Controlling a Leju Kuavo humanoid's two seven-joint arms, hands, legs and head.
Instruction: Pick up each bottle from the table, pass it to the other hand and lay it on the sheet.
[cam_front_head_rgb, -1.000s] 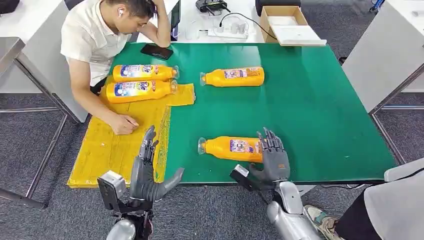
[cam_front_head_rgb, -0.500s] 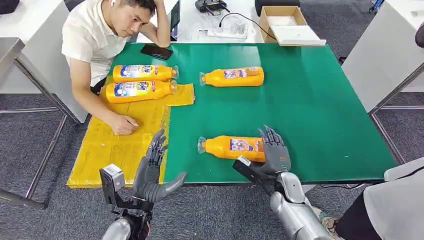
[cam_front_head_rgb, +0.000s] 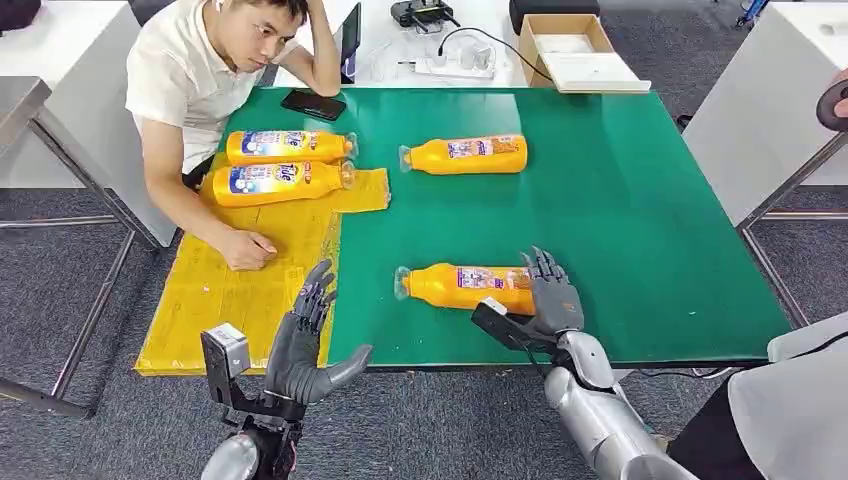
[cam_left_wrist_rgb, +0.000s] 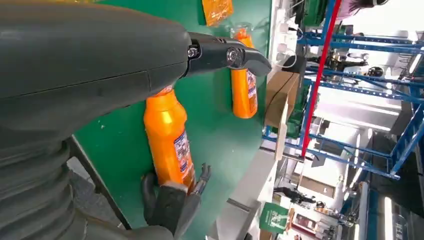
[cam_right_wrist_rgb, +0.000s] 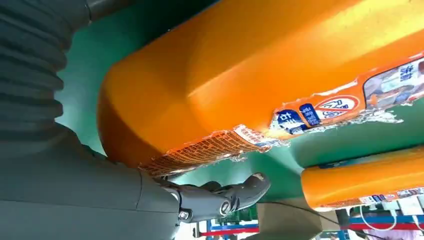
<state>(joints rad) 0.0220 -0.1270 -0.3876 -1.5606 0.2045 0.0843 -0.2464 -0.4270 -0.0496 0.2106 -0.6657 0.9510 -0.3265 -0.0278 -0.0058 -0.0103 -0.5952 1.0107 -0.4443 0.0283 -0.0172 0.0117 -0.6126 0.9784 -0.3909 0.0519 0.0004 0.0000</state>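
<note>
An orange bottle (cam_front_head_rgb: 455, 286) lies on its side near the front edge of the green table (cam_front_head_rgb: 640, 200). My right hand (cam_front_head_rgb: 552, 300) is at its base end, palm against it and fingers stretched up over the base, not closed. The right wrist view has this bottle (cam_right_wrist_rgb: 240, 65) pressed close to the palm, with the fingers (cam_right_wrist_rgb: 225, 197) below it. My left hand (cam_front_head_rgb: 305, 345) hovers empty with fingers apart over the near edge of the yellow sheet (cam_front_head_rgb: 215, 300). Two bottles (cam_front_head_rgb: 288, 146) (cam_front_head_rgb: 280, 181) lie on the sheet's far end. Another bottle (cam_front_head_rgb: 465, 154) lies on the table farther back.
A person sits at the table's left corner with one hand (cam_front_head_rgb: 248, 247) resting on the sheet. A black phone (cam_front_head_rgb: 313, 103) lies at the far left of the table. A cardboard box (cam_front_head_rgb: 580, 50) stands behind the table's far edge.
My right hand has pushed forward against the near bottle's base, and the bottle has slid slightly away. The left hand has shifted a little to the right.
</note>
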